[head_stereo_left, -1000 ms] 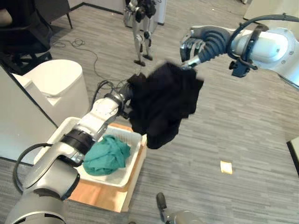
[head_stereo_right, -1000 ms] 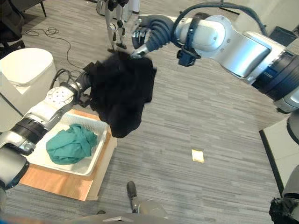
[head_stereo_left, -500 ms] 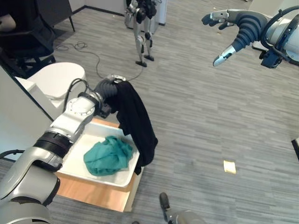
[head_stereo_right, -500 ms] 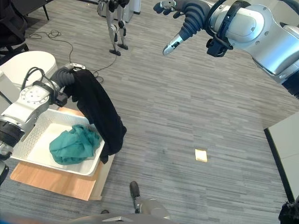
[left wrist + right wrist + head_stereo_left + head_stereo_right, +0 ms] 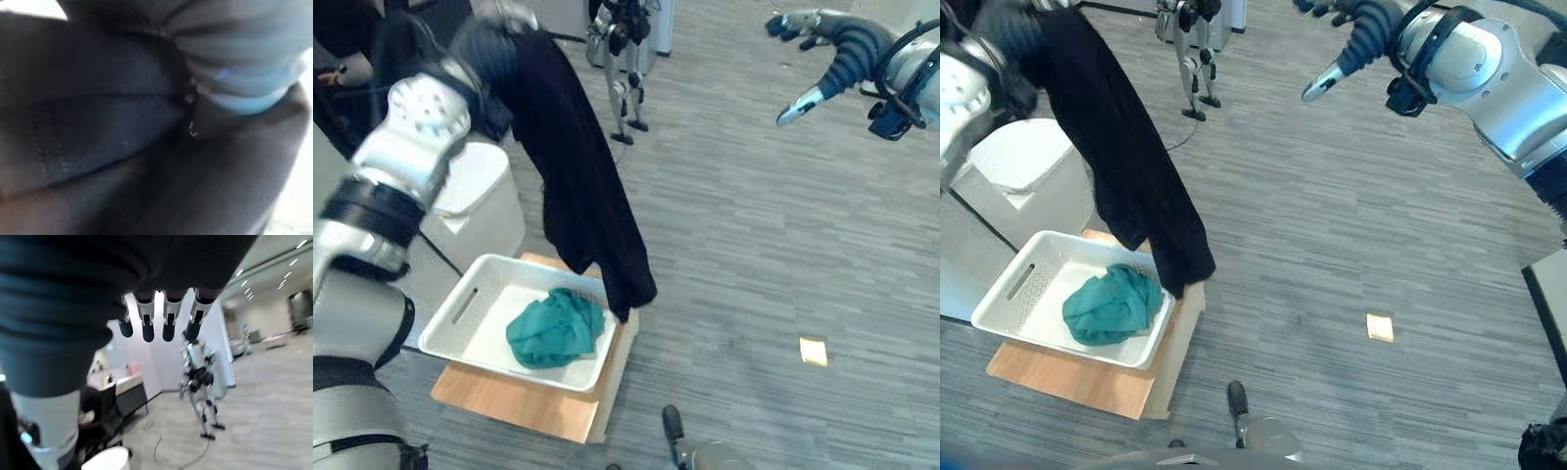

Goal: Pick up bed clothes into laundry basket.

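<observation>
A long black garment (image 5: 578,186) hangs from my left hand (image 5: 489,49), which is raised high at the upper left with the cloth draped over it. The garment's lower end (image 5: 1185,269) dangles at the right rim of the white laundry basket (image 5: 460,313). A crumpled teal cloth (image 5: 553,328) lies inside the basket. In the left wrist view the dark cloth (image 5: 122,161) presses close against the hand's cover. My right hand (image 5: 822,49) is far off at the upper right, open, its fingers (image 5: 161,318) straight and holding nothing.
The basket rests on a wooden board (image 5: 529,411) on the grey floor. A white round bin (image 5: 484,186) stands just behind it. Another robot (image 5: 626,59) stands at the back. A small yellow scrap (image 5: 814,351) lies on the floor at the right.
One second ago both hands held the black garment; my right hand let go and drew away. My left arm has since lifted the garment much higher above the basket. The camera shifted too.
</observation>
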Robot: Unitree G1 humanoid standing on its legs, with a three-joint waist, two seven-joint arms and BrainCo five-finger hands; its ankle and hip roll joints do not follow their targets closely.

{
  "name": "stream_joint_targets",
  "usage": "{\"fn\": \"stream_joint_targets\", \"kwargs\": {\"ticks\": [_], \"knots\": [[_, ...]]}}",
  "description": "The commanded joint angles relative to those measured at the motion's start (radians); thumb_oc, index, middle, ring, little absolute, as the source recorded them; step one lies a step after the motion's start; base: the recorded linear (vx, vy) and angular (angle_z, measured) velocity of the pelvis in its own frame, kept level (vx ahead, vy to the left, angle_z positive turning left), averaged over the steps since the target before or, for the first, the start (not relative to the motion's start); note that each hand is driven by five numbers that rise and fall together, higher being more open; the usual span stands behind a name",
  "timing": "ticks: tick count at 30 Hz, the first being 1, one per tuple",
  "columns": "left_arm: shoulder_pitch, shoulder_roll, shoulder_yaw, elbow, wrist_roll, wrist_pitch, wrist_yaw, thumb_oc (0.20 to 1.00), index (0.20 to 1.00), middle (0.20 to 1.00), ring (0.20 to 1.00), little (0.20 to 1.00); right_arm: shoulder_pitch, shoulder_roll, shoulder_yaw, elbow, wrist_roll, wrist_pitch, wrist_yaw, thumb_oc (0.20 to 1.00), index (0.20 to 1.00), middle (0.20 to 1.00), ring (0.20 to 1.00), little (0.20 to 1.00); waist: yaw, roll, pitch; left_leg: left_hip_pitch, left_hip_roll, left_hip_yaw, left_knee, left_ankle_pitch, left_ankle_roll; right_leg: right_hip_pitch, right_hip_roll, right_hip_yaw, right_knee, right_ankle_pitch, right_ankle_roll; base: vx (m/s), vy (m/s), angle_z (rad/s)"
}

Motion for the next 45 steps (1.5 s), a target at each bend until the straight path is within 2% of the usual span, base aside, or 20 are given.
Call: {"fn": "stream_joint_targets", "kwargs": {"ticks": [1, 6, 10, 15, 22, 32, 33, 39, 45], "knots": [[-0.172, 0.046, -0.043, 0.049, -0.030, -0.086, 0.077, 0.200, 0.200, 0.200, 0.200, 0.200, -0.014, -0.021, -0.091, 0.067, -0.030, -0.012, -0.066, 1.000, 1.000, 1.000, 1.000, 1.000, 0.023, 0.086, -0.027, -0.032, 0.026, -0.003, -0.054, 0.083, -0.019, 0.088, -0.045, -0.026, 0.012, -0.132, 0.104, 0.00, 0.000, 0.00], [-0.313, 0.084, -0.091, 0.123, -0.036, -0.093, 0.117, 0.200, 0.200, 0.200, 0.200, 0.200, 0.070, -0.050, -0.155, 0.062, -0.042, -0.005, -0.074, 1.000, 1.000, 1.000, 1.000, 1.000, 0.023, 0.103, -0.039, -0.023, 0.025, -0.008, -0.054, 0.080, -0.018, 0.100, -0.047, -0.032, 0.012, -0.139, 0.103, 0.00, -0.002, 0.01], [-0.394, 0.100, -0.135, 0.190, -0.028, -0.074, 0.130, 0.200, 0.200, 0.200, 0.200, 0.200, 0.094, -0.082, -0.173, 0.077, -0.038, -0.003, -0.086, 1.000, 1.000, 1.000, 1.000, 1.000, 0.025, 0.110, -0.047, -0.019, 0.025, -0.016, -0.054, 0.080, -0.019, 0.109, -0.049, -0.041, 0.012, -0.144, 0.102, 0.01, -0.008, 0.09], [-0.381, 0.119, -0.106, 0.221, -0.047, -0.063, 0.138, 0.200, 0.200, 0.200, 0.200, 0.200, 0.151, -0.122, -0.234, 0.081, -0.027, -0.004, -0.094, 1.000, 1.000, 1.000, 1.000, 1.000, 0.030, 0.105, -0.050, -0.018, 0.025, -0.022, -0.054, 0.080, -0.019, 0.114, -0.051, -0.050, 0.012, -0.148, 0.103, 0.00, 0.000, 0.09], [-0.334, 0.171, -0.076, 0.242, 0.006, -0.032, 0.139, 0.200, 0.200, 0.200, 0.200, 0.200, 0.288, -0.240, -0.379, 0.111, 0.000, -0.004, -0.103, 1.000, 1.000, 1.000, 1.000, 1.000, 0.025, 0.085, -0.032, -0.030, 0.027, -0.027, -0.054, 0.085, -0.018, 0.107, -0.053, -0.060, 0.012, -0.147, 0.106, -0.03, 0.008, 0.04], [-0.258, 0.227, -0.037, 0.201, 0.045, -0.023, 0.111, 0.200, 0.200, 0.200, 0.200, 0.200, 0.641, -0.289, -0.718, -0.041, 0.006, -0.027, -0.072, 1.000, 1.000, 1.000, 1.000, 1.000, 0.018, 0.062, 0.020, -0.055, 0.034, -0.012, -0.054, 0.097, -0.015, 0.074, -0.051, -0.049, 0.012, -0.132, 0.107, -0.04, 0.006, -0.01], [-0.238, 0.233, -0.022, 0.191, 0.041, -0.024, 0.111, 0.200, 0.200, 0.200, 0.200, 0.200, 0.664, -0.286, -0.740, -0.061, 0.012, -0.032, -0.065, 1.000, 1.000, 1.000, 1.000, 1.000, 0.015, 0.059, 0.027, -0.056, 0.035, -0.010, -0.054, 0.098, -0.014, 0.070, -0.050, -0.047, 0.012, -0.130, 0.107, -0.04, 0.006, -0.03], [-0.030, 0.258, 0.128, 0.050, 0.070, -0.034, 0.112, 0.200, 0.200, 0.200, 0.200, 0.200, 0.973, -0.254, -1.057, -0.198, 0.046, -0.070, -0.049, 1.000, 1.000, 1.000, 1.000, 1.000, 0.019, 0.045, 0.053, -0.061, 0.034, -0.009, -0.054, 0.100, -0.012, 0.064, -0.049, -0.046, 0.012, -0.131, 0.105, -0.01, 0.004, -0.03], [0.097, 0.263, 0.205, -0.043, 0.079, -0.042, 0.111, 0.200, 0.200, 0.200, 0.200, 0.200, 1.117, -0.239, -1.190, -0.229, 0.041, -0.074, -0.038, 1.000, 1.000, 1.000, 1.000, 1.000, 0.033, 0.032, 0.067, -0.061, 0.035, -0.017, -0.054, 0.101, -0.012, 0.069, -0.049, -0.051, 0.012, -0.135, 0.102, 0.00, 0.000, 0.00]]}}
